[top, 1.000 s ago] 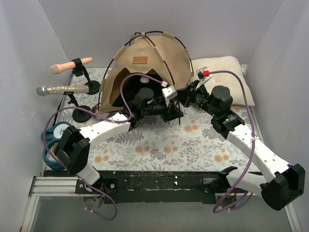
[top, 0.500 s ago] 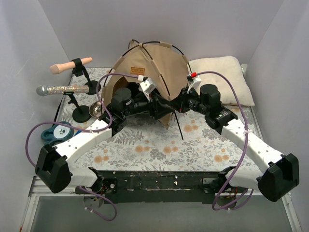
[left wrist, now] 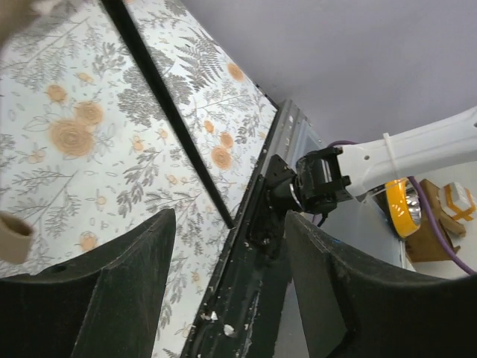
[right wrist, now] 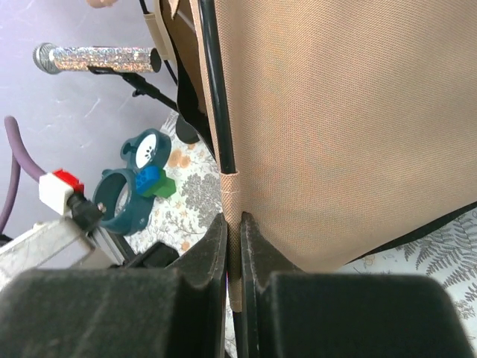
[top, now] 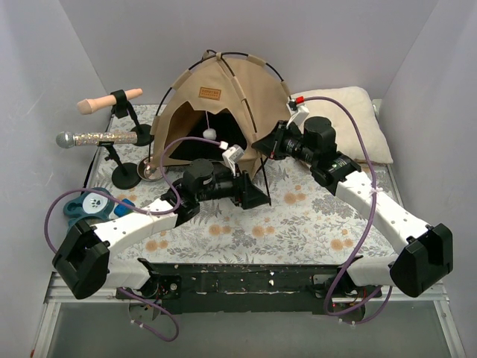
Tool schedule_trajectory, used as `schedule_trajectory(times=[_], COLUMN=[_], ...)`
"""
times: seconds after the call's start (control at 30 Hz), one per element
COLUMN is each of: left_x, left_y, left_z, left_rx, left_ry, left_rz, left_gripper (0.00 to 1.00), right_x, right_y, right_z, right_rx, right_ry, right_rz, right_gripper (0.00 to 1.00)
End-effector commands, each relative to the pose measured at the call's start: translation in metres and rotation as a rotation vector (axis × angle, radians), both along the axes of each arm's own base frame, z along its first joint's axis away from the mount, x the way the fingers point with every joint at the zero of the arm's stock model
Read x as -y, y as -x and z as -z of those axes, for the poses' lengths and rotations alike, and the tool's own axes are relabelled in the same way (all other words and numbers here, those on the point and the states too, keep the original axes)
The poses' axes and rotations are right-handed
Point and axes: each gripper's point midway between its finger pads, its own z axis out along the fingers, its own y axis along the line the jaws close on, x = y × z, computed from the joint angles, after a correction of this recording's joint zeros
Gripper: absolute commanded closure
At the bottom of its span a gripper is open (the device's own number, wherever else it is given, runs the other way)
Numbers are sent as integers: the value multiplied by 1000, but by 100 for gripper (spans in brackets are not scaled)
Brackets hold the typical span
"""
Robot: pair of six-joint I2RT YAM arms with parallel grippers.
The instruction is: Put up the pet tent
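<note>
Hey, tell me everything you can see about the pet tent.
The pet tent is a tan fabric dome with black trim, standing upright at the back of the floral mat. Thin black poles arch over it through fabric sleeves and meet at the top. A small brown label sits above the arched doorway, where a white pom-pom hangs. The right gripper is shut on a pole sleeve at its right front edge; the left gripper is open, off it.
</note>
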Motion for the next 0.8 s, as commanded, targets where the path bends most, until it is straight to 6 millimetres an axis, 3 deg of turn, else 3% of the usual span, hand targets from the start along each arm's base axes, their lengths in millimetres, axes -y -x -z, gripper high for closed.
schedule_trajectory(times=[0.0,0.2,0.33,0.43,0.5,0.53,0.57,0.73,0.77], left_x=[9,18,21,21,22,23,23,27,26], left_y=[3,-5,-14,-15,-12,-11,-11,-8,-12], left_z=[-24,-17,-8,-1,-1,-4,-10,-52,-59], left_rx=[-8,-65,-90,-104,-104,-92,-81,28,42], left_ry=[77,97,72,55,61,70,83,160,169], left_rz=[-16,-39,-72,-76,-64,-55,-45,20,15], left_gripper=[42,48,57,69,86,97,100,100,100], right_x=[-4,-4,-3,-3,-3,-3,-4,-7,-7], right_y=[-9,-10,-10,-10,-10,-10,-10,-5,-3], right_z=[-32,-32,-33,-34,-33,-32,-32,-23,-21], right_rx=[13,5,10,13,9,7,15,71,95], right_ry=[-94,-101,-100,-102,-103,-100,-98,-54,-34], right_rz=[41,52,55,58,57,55,51,-15,-37], right_gripper=[99,99,99,99,99,99,99,98,93])
